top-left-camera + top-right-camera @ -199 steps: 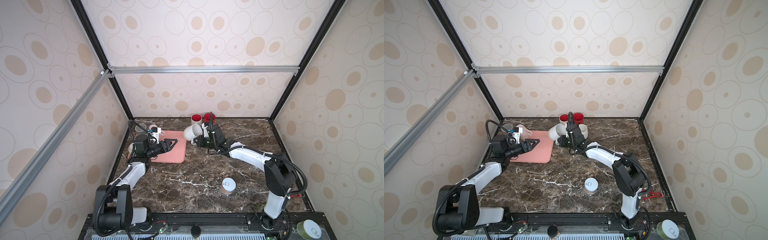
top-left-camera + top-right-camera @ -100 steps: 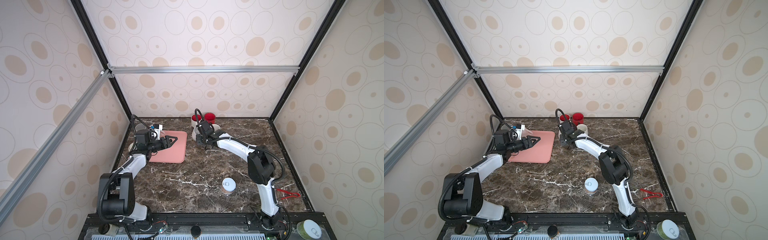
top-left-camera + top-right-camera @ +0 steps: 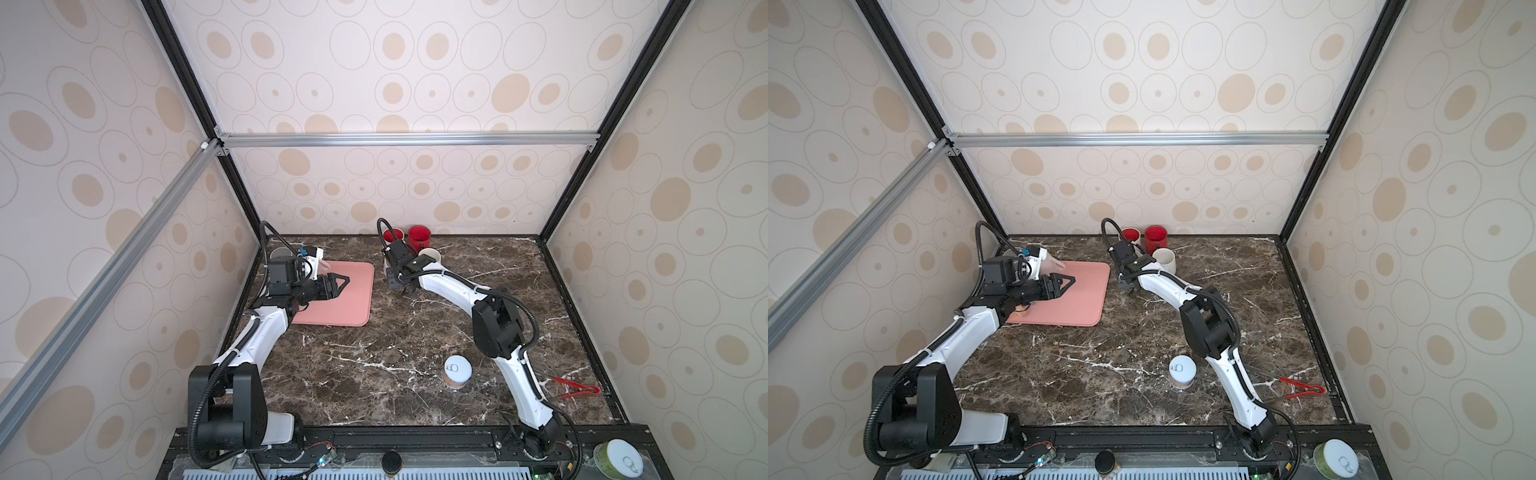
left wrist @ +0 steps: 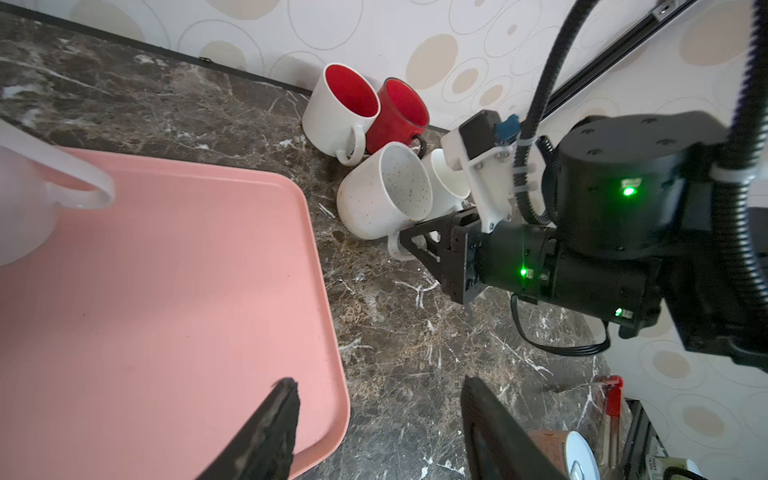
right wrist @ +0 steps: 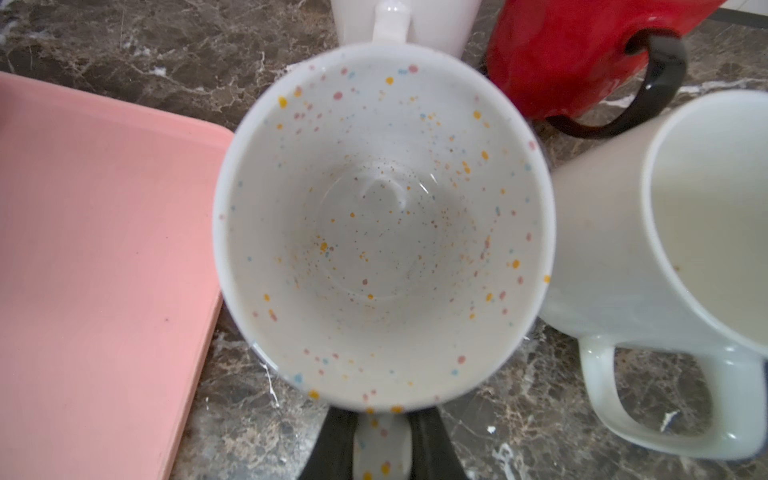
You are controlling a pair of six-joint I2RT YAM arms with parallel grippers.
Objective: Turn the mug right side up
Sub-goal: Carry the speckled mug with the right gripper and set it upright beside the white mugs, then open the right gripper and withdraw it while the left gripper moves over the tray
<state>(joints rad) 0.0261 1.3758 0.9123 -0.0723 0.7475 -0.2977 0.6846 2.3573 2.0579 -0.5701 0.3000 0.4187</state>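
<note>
Four mugs grouped at the far edge of the tabletop (image 3: pixel 415 353), about midway along it: a white mug with a red inside (image 4: pixel 340 112), a red mug (image 5: pixel 561 54) with a black handle, a cream mug (image 5: pixel 685 232), and the speckled mug (image 5: pixel 382 224), the one to be turned. Held still tilted just off the far right corner of the pink tray (image 4: pixel 166 291), close beside the cream mug, handle toward the near edge; resting on the marble or barely above it, cannot tell which. Shows its whole inside to the right wrist view, but is not right side up yet. Pinched at the handle by the right hand (image 5: pixel 382 449), clenched on it from the near side, probably chosen for swinging the body round with the wrist while keeping fingers off the rim. Left hand (image 4: pixel 377 380) well apart over the tray, spread wide and empty, likely parked clear of the turn. Compared with a second earlier: then tipped onto its side in the same grip, at about the same spot beside the tray; now turned further mouth up but still tilted, with the right arm folded closer and its wrist rolled over above the mug. Left hand much as before. Leaves, by this reading, righting it the rest of the way, setting it down and letting go of the handle.
</note>
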